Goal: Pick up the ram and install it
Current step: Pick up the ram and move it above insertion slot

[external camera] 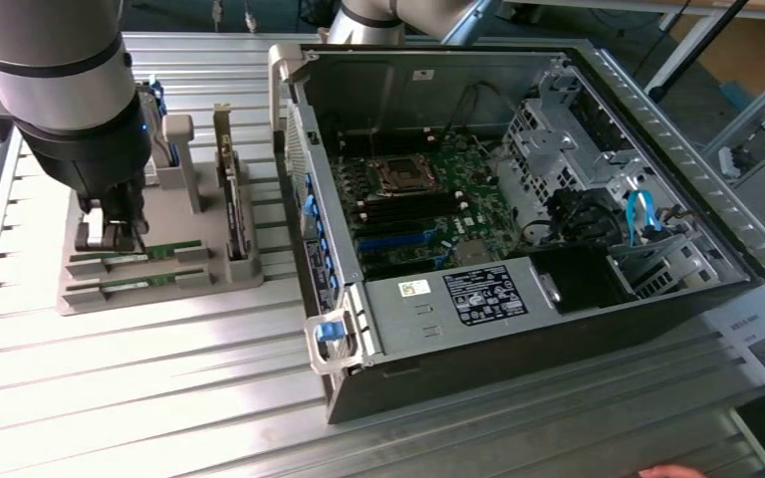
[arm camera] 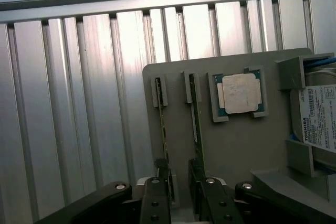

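Observation:
Two ram sticks stand on edge in slots of a grey holder, seen edge-on in the wrist view as thin green strips: one ram and a second ram. My gripper hangs just above their near ends, open, with a dark finger over each stick and nothing gripped. In the exterior view the gripper sits low over the holder at the exterior view's left, with green ram showing beside it. The open computer case shows its motherboard.
A square silver processor and a hard drive also rest on the holder. A dark expansion card stands upright on the holder's side nearest the case. The ribbed metal table surrounds everything. A hand shows at the front edge.

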`<action>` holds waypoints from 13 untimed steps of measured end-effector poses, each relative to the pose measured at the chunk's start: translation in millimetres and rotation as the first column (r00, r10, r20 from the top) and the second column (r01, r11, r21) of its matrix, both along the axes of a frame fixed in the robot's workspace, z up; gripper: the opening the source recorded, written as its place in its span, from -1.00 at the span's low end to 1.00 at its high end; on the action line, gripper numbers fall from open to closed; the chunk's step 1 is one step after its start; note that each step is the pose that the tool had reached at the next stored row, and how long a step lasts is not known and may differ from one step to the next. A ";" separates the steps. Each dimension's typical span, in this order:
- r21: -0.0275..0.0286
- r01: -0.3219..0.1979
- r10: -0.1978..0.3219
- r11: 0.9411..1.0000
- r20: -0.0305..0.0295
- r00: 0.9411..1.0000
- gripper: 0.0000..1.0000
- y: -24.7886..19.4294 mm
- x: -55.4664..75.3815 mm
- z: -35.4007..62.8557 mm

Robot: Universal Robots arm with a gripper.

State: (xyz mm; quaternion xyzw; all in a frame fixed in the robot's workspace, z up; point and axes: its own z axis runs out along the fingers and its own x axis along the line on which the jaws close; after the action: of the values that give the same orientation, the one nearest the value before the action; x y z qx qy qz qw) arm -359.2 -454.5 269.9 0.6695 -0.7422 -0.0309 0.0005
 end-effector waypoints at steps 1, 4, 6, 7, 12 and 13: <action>0.000 -0.006 0.006 1.000 0.000 1.000 -0.40 0.0 0.0 0.0; 0.000 -0.023 0.023 1.000 0.000 1.000 -0.40 0.0 0.0 -0.1; 0.000 -0.030 0.030 1.000 0.000 1.000 -0.40 0.0 0.0 0.0; 0.000 -0.031 0.031 1.000 0.000 1.000 -0.40 0.0 0.0 0.0; 0.001 -0.031 0.031 1.000 0.000 1.000 -0.40 0.1 0.0 -1.8; 0.001 -0.031 0.031 1.000 0.000 1.000 -0.40 0.1 0.0 -2.8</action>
State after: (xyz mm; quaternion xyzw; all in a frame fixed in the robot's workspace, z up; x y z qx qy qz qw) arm -359.2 -454.4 267.1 0.6808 -0.7318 -0.0313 0.0005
